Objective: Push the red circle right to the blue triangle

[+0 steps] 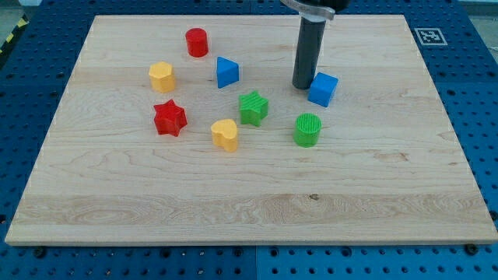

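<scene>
The red circle [196,42] stands near the view's top, left of centre. The blue triangle [227,71] lies a little below and to the right of it, with a small gap between them. My tip [303,85] rests on the board right of centre, just left of the blue cube [323,89] and close to touching it. The tip is well to the right of the blue triangle and far from the red circle.
A yellow hexagon [162,77] sits left of the triangle. A red star [170,118], a yellow heart [225,134], a green star [253,107] and a green circle [308,130] lie across the middle. The wooden board [249,210] ends on blue pegboard.
</scene>
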You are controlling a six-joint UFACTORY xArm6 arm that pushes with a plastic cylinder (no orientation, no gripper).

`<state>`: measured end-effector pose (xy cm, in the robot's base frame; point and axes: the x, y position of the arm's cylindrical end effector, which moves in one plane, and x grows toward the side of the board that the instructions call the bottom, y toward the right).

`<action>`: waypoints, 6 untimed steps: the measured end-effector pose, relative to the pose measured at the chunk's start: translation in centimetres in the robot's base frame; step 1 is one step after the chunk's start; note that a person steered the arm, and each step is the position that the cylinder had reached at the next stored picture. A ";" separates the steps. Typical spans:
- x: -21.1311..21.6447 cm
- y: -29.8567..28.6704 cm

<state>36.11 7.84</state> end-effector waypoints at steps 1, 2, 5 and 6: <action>-4.7 -2.8; -9.0 -7.6; -9.5 -24.7; -9.2 -24.0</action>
<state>26.93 -16.20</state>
